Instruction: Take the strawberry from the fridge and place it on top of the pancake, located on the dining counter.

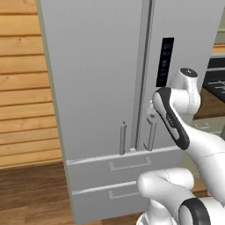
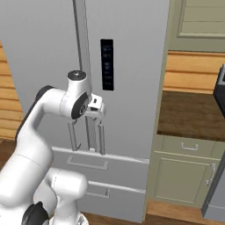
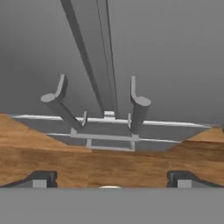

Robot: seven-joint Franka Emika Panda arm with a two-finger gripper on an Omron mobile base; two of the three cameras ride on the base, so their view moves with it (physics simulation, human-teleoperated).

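The fridge (image 1: pixel 96 88) (image 2: pixel 132 66) (image 3: pixel 175 52) stands with both doors shut, so the strawberry is hidden. The pancake and the dining counter are out of view. My gripper (image 1: pixel 151 112) (image 2: pixel 96 112) (image 3: pixel 111 179) hovers close in front of the door seam, just above the two vertical bar handles. It is open, its tips wide apart with nothing between them. In the hand view the left handle (image 3: pixel 57 105) and the right handle (image 3: pixel 138 109) rise ahead on either side of the seam, and neither is touched.
Two bottom drawers (image 1: pixel 127 165) sit under the doors. A wooden plank wall (image 1: pixel 22 88) and wood floor (image 1: pixel 30 189) lie to the left. To the right is a wall counter with green-grey cabinets (image 2: pixel 189 167) and a dark appliance (image 1: pixel 217 83).
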